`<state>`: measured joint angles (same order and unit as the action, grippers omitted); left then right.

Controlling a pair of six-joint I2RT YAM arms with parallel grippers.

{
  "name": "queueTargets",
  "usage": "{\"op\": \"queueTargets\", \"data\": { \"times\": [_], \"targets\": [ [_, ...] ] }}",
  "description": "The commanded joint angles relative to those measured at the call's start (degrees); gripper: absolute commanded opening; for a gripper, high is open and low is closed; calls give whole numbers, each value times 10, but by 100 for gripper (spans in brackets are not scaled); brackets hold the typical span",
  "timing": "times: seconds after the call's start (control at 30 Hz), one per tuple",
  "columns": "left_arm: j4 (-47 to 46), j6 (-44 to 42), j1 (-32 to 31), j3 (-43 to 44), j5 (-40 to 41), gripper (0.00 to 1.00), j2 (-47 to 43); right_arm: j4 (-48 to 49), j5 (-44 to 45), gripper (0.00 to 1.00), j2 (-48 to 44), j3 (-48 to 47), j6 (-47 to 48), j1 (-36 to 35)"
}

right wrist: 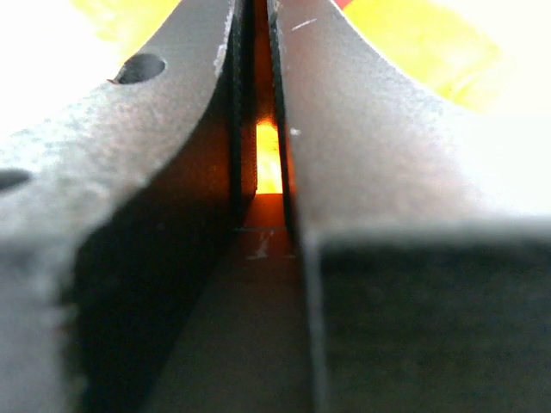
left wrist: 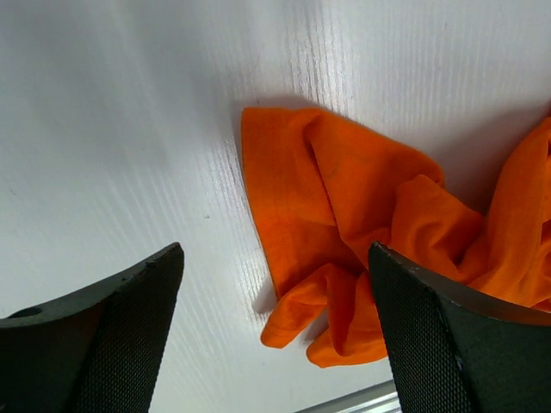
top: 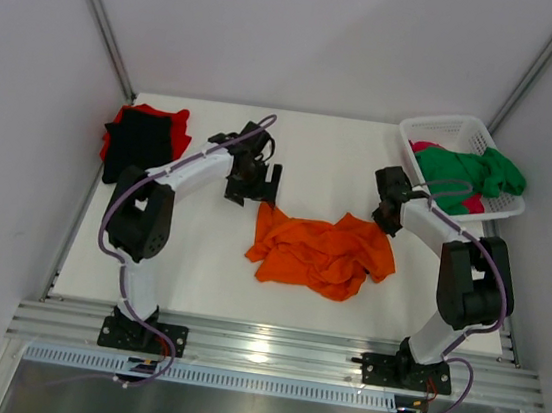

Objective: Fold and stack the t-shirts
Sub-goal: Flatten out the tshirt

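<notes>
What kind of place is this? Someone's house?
Probably a robot lab, not a house: a white table inside plain walls, with the left arm and right arm bolted to a metal rail.

Noted red t-shirt (top: 162,112) mostly hidden under black t-shirt (top: 138,144), pink t-shirt (top: 424,147) largely under green t-shirt (top: 472,170) in basket (top: 447,127), orange t-shirt (left wrist: 344,198) cut by left wrist view's right edge, and only blown-out orange blur beyond right gripper (right wrist: 261,103) jaws.
</notes>
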<state>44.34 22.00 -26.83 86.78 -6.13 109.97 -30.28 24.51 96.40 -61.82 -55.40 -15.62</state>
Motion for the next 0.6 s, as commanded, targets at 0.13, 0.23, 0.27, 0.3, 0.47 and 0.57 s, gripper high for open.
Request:
{"op": "queueTargets", "data": {
  "times": [0.13,0.23,0.27,0.3,0.47,0.57],
  "targets": [
    [-64,19,-2,-21,-99,85,-5,-1,0,5,-25,-2,2,2],
    [-105,36,-2,-34,-153,85,-5,-4,3,5,-32,-1,4,2],
    [-114,40,-2,-42,-172,85,-5,-5,4,5,-35,-1,3,2],
    [-120,43,-2,-44,-179,85,-5,-6,4,5,-38,-1,5,3],
    [-123,45,-2,-40,-187,86,2,-10,7,5,-46,4,6,8],
    [-88,29,-2,-28,-152,86,9,-11,7,5,-53,8,6,11]
  ]
}}
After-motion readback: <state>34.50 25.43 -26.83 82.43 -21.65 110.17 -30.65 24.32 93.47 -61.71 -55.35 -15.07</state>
